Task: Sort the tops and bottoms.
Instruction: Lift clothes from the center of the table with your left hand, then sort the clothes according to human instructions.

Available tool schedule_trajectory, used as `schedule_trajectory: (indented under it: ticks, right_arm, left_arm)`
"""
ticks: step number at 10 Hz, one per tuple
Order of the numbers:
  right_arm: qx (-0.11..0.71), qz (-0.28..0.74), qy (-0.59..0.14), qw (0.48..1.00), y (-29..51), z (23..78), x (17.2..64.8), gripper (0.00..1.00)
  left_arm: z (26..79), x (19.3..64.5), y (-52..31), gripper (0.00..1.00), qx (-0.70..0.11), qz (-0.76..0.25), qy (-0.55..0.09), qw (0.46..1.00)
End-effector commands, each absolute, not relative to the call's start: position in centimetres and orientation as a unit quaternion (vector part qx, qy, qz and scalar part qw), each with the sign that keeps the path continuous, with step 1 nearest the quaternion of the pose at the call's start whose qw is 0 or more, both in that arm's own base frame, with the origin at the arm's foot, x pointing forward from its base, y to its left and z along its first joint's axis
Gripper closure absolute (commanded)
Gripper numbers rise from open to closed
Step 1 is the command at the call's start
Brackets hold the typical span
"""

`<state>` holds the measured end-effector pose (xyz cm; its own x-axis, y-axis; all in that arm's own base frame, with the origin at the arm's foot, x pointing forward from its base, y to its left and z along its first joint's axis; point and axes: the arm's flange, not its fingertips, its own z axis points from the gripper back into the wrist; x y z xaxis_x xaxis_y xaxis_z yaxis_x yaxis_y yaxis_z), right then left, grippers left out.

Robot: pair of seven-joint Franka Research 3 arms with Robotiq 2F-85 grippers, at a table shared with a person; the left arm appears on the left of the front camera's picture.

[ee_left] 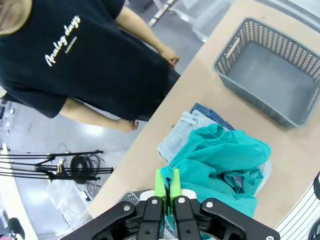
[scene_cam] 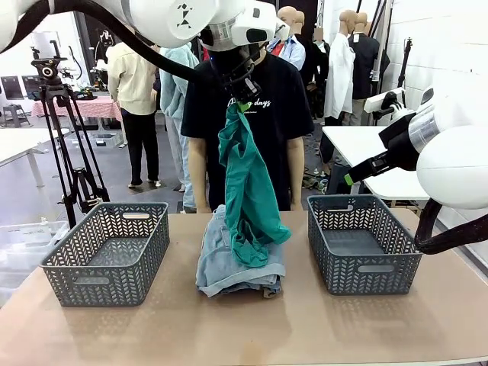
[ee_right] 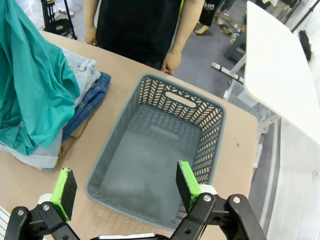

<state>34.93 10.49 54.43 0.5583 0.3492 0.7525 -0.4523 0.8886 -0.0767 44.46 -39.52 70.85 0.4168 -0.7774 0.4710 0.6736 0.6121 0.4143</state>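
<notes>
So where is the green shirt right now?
In the front view the green shirt hangs mid-table from the left hand, its lower end draped on the stacked denim shorts, between the left basket and the right basket.

The left gripper [ee_left: 167, 177] has its green pads pressed together on a pinch of the teal shirt [ee_left: 220, 155], whose folds hang down and bunch on top of the pale denim shorts [ee_left: 181, 136] on the table [ee_left: 210, 85]. A darker denim pair [ee_left: 212, 114] peeks out from under the pale one, and a grey basket [ee_left: 260, 107] sits well apart from the pile. A person [ee_left: 85, 60] in a black T-shirt with white lettering stands at the table's edge, one hand [ee_left: 170, 56] near it, with a tripod [ee_left: 55, 167] on the floor behind.
</notes>
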Motion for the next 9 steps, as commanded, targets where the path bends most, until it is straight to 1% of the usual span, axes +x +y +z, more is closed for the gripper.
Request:
schedule_trajectory:
  ticks: [1, 9]
  right_arm:
    - [0.067, 0.225, -0.413, 0.88, 10.51, 54.34, 35.05, 0.0]
    - [0.067, 0.225, -0.413, 0.88, 10.51, 54.34, 35.05, 0.0]
  left_arm:
    - [70.77, 44.29, -39.13, 1.0, 0.079, -0.431, -0.332, 0.835]
    - [70.77, 44.29, -39.13, 1.0, 0.079, -0.431, -0.332, 0.835]
